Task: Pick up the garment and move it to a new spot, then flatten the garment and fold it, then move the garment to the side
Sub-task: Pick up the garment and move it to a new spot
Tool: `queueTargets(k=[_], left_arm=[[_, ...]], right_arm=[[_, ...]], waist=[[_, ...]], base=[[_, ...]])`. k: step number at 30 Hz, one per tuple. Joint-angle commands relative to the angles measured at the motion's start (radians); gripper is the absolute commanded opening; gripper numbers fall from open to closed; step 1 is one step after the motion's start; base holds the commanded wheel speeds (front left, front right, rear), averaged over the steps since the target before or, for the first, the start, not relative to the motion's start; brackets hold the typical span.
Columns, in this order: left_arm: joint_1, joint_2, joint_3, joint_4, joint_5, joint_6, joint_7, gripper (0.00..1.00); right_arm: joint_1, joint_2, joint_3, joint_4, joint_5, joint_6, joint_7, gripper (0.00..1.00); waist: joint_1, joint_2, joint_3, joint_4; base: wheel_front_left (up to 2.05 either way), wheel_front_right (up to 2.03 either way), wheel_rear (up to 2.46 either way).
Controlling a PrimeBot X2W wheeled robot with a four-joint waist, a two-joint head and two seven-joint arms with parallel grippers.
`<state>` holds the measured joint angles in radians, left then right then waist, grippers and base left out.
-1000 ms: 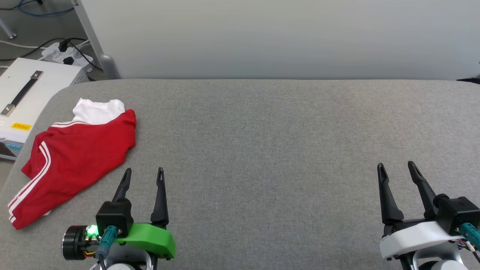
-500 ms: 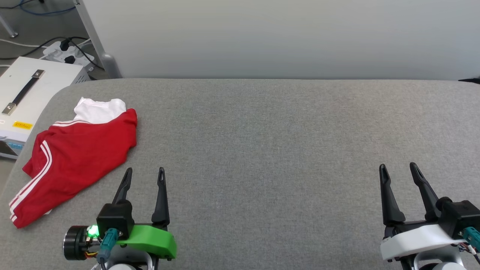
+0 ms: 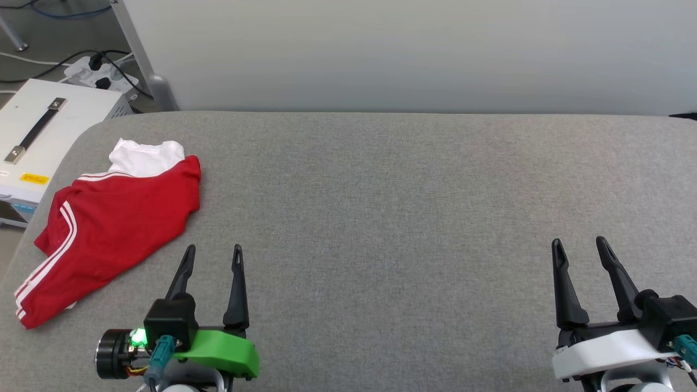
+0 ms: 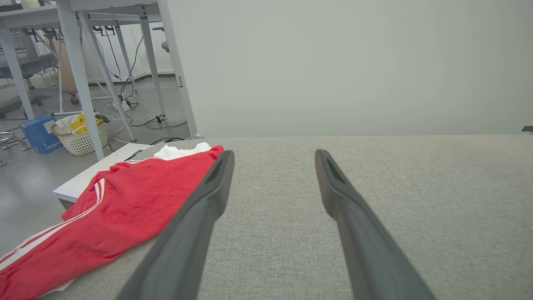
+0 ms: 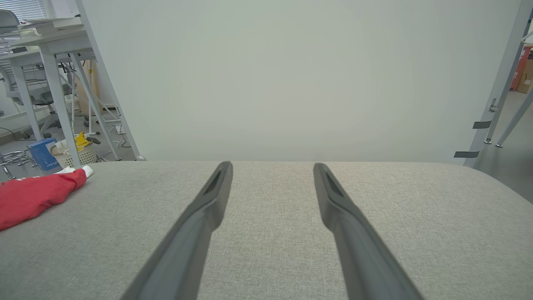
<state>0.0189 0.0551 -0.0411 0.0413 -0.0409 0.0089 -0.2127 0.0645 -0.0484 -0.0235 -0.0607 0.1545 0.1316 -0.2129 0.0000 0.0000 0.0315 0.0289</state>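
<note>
Broad grey fabric-covered desk [image 3: 392, 207] with rounded far corners, spanning the head view from left to right. Behind its far edge, a plain pale wall panel [image 3: 414, 54].

On the desk's left side, close to the left edge: the garment [image 3: 114, 228], a red T-shirt lying crumpled in a loose diagonal heap. White sleeve bunched at the far end, white stripe trim curving along the left side and down to the near-left tip. Resting on the cloth surface, held by nothing.

Left of the desk, on the floor: a white box [image 3: 54, 125] with a black strap handle fixed by metal ends. Yellow label [image 3: 34, 178] near its near edge, writing too small to read.

At the near left, the left gripper [image 3: 213, 248] on a green mount, green light glowing at its base. Fingers [image 3: 235, 294] spread wide, empty, pointing toward the far side, just right of the garment's near hem and apart from it. At the near right, the right gripper [image 3: 578, 240] on a white mount, fingers [image 3: 565, 294] likewise spread wide and empty over bare cloth, well apart from the garment.

Behind the white box on the floor: a white power strip [image 3: 101, 79] with black plugs and cables. In the left wrist view, a white basket [image 4: 81, 139] holding something yellow, beside a blue box [image 4: 39, 135] with white print too blurred to read.
</note>
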Motion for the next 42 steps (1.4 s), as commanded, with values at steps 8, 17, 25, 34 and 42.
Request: queueTargets(k=[8,17,25,34,42], left_arm=[[-0.017,-0.004,0.001,0.012,-0.013,0.016,-0.025,1.00],[-0.036,-0.005,0.033,0.021,-0.037,0.027,-0.046,1.00],[-0.039,-0.005,0.063,0.030,-0.074,0.036,-0.049,1.00],[-0.036,-0.005,0.093,0.037,-0.127,0.053,-0.049,1.00],[-0.038,-0.005,0.109,0.046,-0.147,0.052,-0.049,1.00]], right_arm=[[0.025,-0.002,0.011,0.001,-0.002,-0.001,-0.026,1.00],[0.020,-0.002,0.028,-0.011,-0.018,-0.001,-0.046,1.00],[0.008,-0.002,0.049,-0.016,-0.050,-0.001,-0.049,1.00],[-0.012,-0.002,0.068,-0.032,-0.087,-0.001,-0.049,1.00],[-0.019,-0.002,0.072,-0.035,-0.104,-0.001,-0.049,1.00]], waist=[[0.0000,0.0000,0.010,0.023],[0.0000,0.0000,0.040,0.140],[0.0000,0.0000,0.057,0.264],[0.0000,0.0000,0.082,0.374],[0.0000,0.0000,0.097,0.426]], base=[[0.00,0.00,0.00],[0.00,0.00,0.00],[0.00,0.00,0.00],[0.00,0.00,0.00],[0.00,0.00,0.00]])
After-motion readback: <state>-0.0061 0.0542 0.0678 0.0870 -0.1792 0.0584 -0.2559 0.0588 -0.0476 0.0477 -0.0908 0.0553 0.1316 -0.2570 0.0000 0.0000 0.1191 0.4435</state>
